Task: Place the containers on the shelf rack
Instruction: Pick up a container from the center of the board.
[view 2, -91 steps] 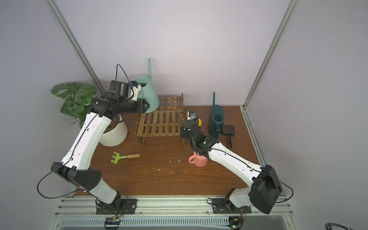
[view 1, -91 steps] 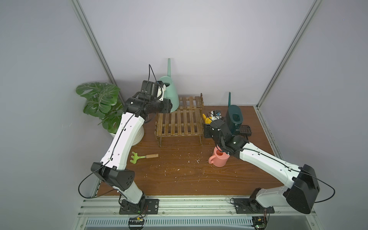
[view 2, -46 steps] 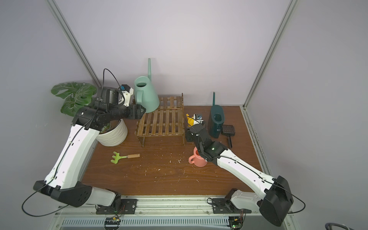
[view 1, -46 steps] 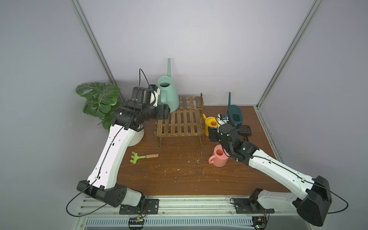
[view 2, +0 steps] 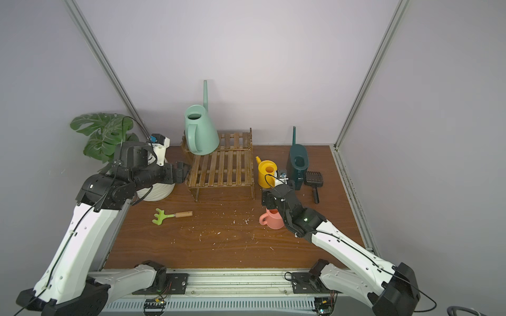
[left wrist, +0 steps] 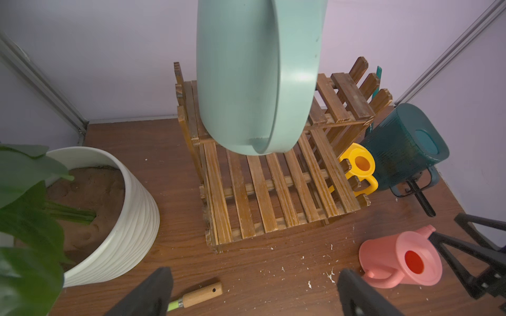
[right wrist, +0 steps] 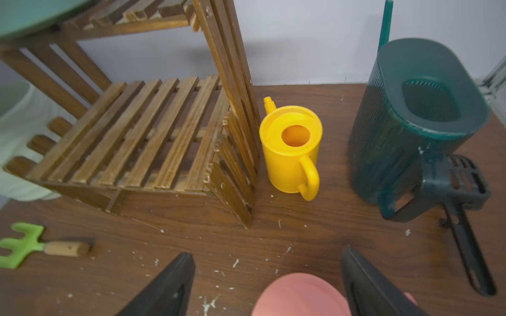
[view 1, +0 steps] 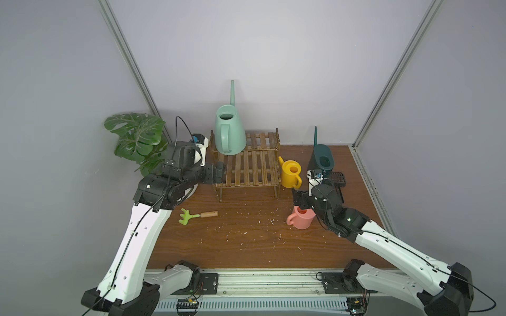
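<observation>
Left gripper (view 1: 219,172) jaws apart, empty, beside rack (view 1: 254,169). Mint can (view 1: 229,134) upright on rack's upper tier. Yellow can (view 1: 290,177), pink can (view 1: 302,219), teal can (view 1: 321,161) on table (view 1: 246,238). Right gripper (view 1: 298,203) jaws apart, over pink can.

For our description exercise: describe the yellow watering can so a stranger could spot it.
Find the slatted wooden rack mid-table. On the tabletop between it and the tall dark-teal can stands the yellow watering can: small, short-spouted, the only yellow one.

White arm links (view 1: 142,240), black joints (view 1: 156,188), black cables (view 1: 177,125)
</observation>
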